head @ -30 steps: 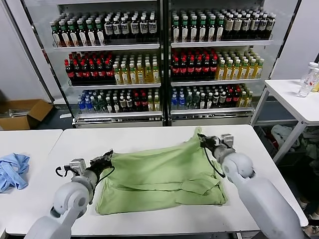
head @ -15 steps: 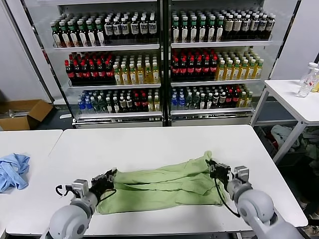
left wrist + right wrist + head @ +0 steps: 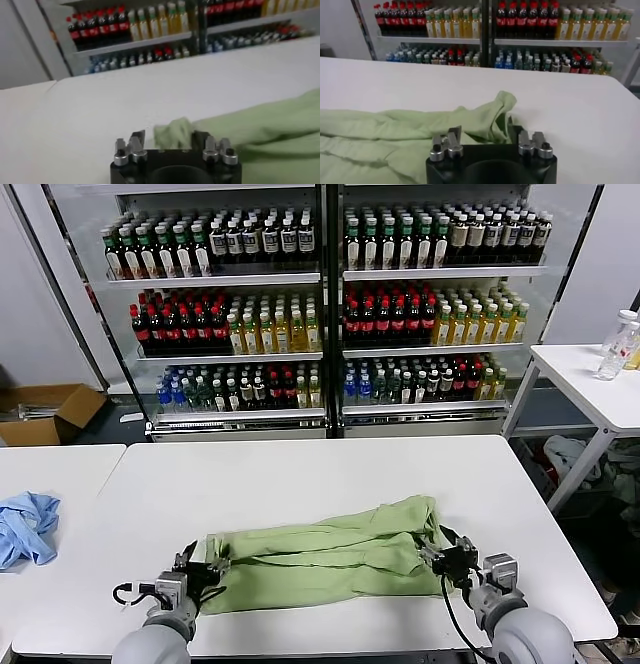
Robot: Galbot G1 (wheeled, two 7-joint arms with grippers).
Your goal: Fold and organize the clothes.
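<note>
Progress looks partial: your polo shirt (image 3: 325, 554) lies near the table's (image 3: 300, 474) front edge as a long folded band. Left gripper (image 3: 203, 569) and right gripper (image 3: 442, 556) are each letting go of an end corner. You likely have crosswise folds and tidying left.

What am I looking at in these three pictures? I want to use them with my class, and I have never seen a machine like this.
It is a robot with two arms. One picture comes from a camera on its head, looking down at a white table; the other two come from cameras on its wrists. On the table lies a light green shirt, folded into a long band. The left gripper is letting go of one end of it and the right gripper the other. A blue cloth lies on a neighbouring table. Shelves of bottled drinks stand behind.
</note>
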